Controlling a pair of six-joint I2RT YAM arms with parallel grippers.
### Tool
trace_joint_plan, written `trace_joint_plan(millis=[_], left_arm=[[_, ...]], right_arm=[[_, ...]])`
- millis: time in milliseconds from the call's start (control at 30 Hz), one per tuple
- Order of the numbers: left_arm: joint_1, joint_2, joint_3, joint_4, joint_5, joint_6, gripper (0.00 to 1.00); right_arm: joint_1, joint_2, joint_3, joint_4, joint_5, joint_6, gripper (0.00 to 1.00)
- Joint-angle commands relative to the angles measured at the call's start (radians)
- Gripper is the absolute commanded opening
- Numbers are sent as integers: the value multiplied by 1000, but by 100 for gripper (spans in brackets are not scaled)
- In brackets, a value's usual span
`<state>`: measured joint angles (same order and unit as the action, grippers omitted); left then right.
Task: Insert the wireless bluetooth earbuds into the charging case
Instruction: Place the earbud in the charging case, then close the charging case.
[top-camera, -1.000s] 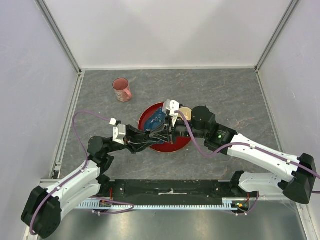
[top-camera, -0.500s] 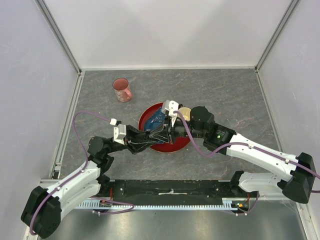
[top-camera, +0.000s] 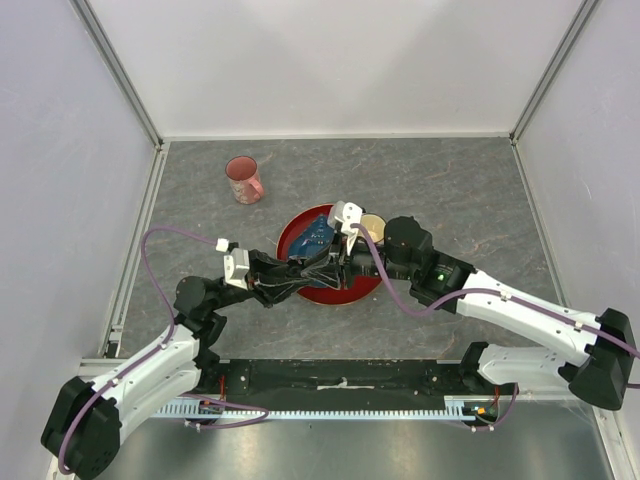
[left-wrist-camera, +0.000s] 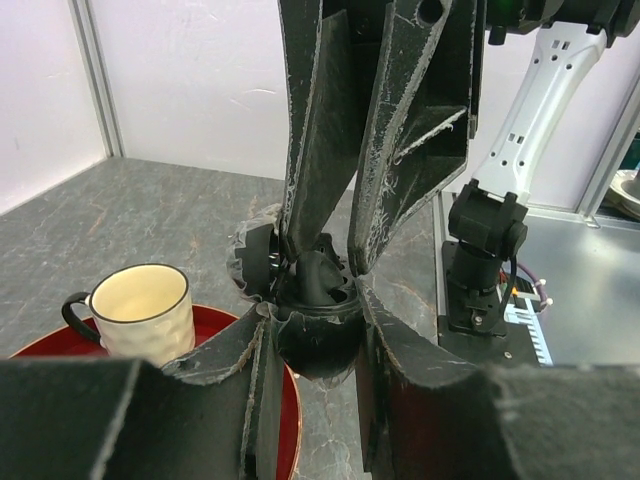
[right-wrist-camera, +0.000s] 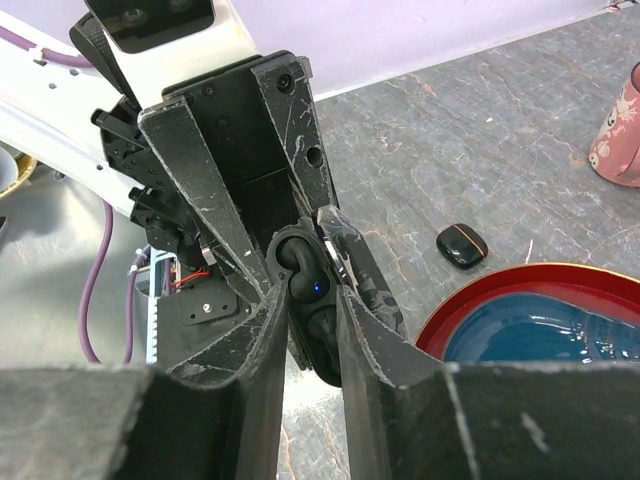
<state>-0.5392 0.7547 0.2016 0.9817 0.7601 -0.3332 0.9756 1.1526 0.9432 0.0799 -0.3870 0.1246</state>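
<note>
Left wrist: left pincer (left-wrist-camera: 315, 322) clamps the charging case (left-wrist-camera: 318, 348), right pincer (left-wrist-camera: 321, 265) stands narrowly parted.

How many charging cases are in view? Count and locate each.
2. An open case sits in the left gripper; a closed case lies on the table beside the red tray. Arms may hide others.

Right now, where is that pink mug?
In the top view, the pink mug sits at the far left of the table, just beyond the red tray.
</note>
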Motion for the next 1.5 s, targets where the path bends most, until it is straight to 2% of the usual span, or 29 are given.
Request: trace_joint_plan(millis=[0,233,400,467,567,633,733,833,1100,1367,1467], left_arm=[[2,0,24,97,-27,33,2],[2,-14,16,77,-25,43,2],[2,-25,7,58,-31,60,2],[2,-26,7,49,-31,68,2],[2,-32,13,29,-30,79,2],[1,-40,12,26,-31,83,2],[1,-45,7,21,-33,86,2],[2,-46,7,18,-30,86,2],[1,-51,10,-5,-12,89,2],[2,-26,35,-11,41,74,2],[1,-20,38,-9,53,68,2]], right_arm=[[-2,-42,-14,0,31,12,34],[-3,-112,-40,89,63,47,36],[-2,-178,-76,147,158,73,38],[0,-204,-96,158,251,95,57],[-2,-234,-132,184,342,109,70],[-2,-234,-130,164,479,145,80],[-12,-203,-89,95,569,174,86],[-32,-157,-48,49,570,220,89],[-72,-102,-14,54,498,336,91],[-107,-42,28,50,303,380,93],[-107,-25,34,47,286,377,95]])
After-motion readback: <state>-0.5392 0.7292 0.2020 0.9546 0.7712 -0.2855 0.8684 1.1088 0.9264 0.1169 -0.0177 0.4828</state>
